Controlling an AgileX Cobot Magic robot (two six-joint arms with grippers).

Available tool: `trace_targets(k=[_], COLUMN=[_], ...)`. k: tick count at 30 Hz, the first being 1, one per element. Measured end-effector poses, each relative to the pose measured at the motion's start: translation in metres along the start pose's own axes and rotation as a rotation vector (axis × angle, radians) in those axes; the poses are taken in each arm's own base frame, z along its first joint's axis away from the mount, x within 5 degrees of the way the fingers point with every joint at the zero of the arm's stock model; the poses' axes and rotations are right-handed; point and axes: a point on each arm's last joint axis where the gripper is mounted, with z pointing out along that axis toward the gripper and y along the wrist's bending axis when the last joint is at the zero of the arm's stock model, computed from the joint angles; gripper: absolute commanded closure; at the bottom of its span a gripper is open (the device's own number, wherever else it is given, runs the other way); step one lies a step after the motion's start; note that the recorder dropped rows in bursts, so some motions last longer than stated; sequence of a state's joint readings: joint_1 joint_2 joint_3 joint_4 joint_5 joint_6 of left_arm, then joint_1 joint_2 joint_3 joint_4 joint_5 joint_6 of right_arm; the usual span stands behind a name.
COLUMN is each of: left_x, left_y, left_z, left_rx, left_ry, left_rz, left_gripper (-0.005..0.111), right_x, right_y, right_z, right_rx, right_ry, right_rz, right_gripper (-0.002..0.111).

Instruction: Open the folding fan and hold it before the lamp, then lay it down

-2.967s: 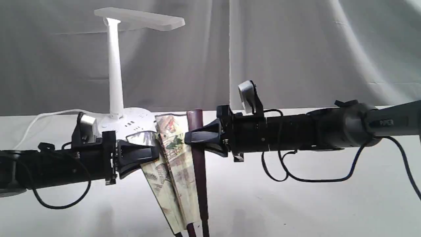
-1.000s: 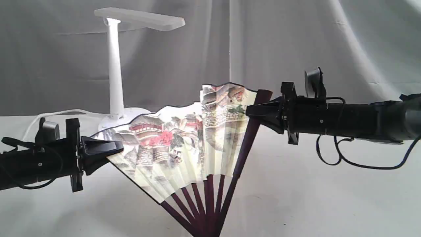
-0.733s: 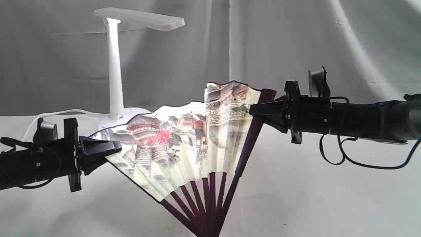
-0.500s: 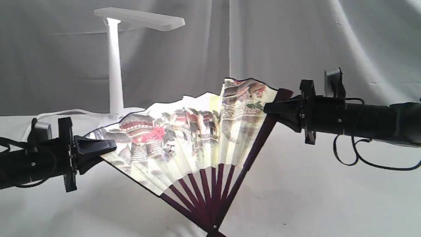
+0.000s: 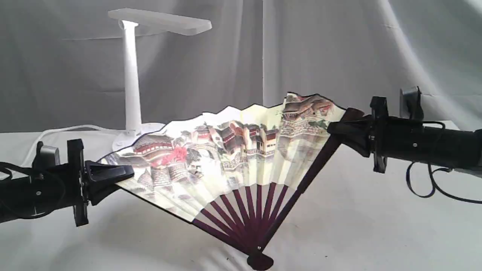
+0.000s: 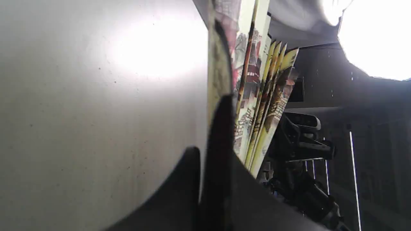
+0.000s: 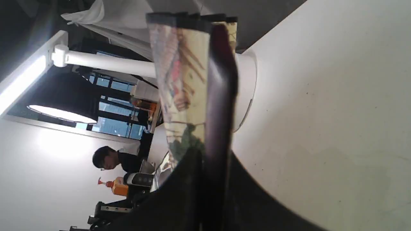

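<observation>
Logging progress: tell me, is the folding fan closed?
No, the folding fan is spread wide, its outer guards gripped by the left gripper and the right gripper.

An opened fan [image 5: 233, 150] spans the middle of the counter [image 5: 376, 233] like a slanted wall, its pivot low at the front. It blocks any straight reach from front to back there. The left fingers [image 5: 109, 175] are clamped on its left edge and the right fingers [image 5: 350, 131] on its right rib, so both sides are barred at mid height. Behind the fan's left part stands a lamp [image 5: 131, 82], its cord [image 5: 67, 129] trailing left over the counter. Open room lies above the fan before the curtain [image 5: 339, 49], on bare counter under the right arm [image 5: 425, 145], and at the front left corner.
</observation>
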State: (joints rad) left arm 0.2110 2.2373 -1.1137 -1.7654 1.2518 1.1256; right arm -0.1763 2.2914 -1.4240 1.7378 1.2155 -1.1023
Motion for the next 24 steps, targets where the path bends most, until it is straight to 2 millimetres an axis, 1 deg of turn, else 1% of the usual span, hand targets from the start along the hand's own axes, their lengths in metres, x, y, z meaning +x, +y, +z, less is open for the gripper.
trace_targets(k=[6, 10, 14, 20, 24], left_x=[0.0, 0.0, 0.0, 0.0, 0.0], left_y=[-0.001, -0.001, -0.002, -0.002, -0.002], left_z=[0.0, 0.0, 0.0, 0.0, 0.0], left_rx=[0.01, 0.012, 0.018, 0.02, 0.022], left_ry=[-0.001, 0.0, 0.002, 0.003, 0.004], left_rz=[-0.002, -0.002, -0.002, -0.002, -0.002], left_gripper=[0.107, 0.107, 0.107, 0.107, 0.107], right_x=[-0.009, -0.011, -0.014, -0.016, -0.015], right_y=[-0.008, -0.015, -0.017, -0.019, -0.026], right_z=[-0.022, -0.037, -0.045, -0.053, -0.06], right_rx=[0.012, 0.023, 0.025, 0.029, 0.059], right_ry=[-0.05, -0.077, -0.097, -0.112, -0.134], right_rz=[0.016, 0.039, 0.048, 0.054, 0.085], right_gripper=[0.108, 0.108, 0.108, 0.108, 0.108])
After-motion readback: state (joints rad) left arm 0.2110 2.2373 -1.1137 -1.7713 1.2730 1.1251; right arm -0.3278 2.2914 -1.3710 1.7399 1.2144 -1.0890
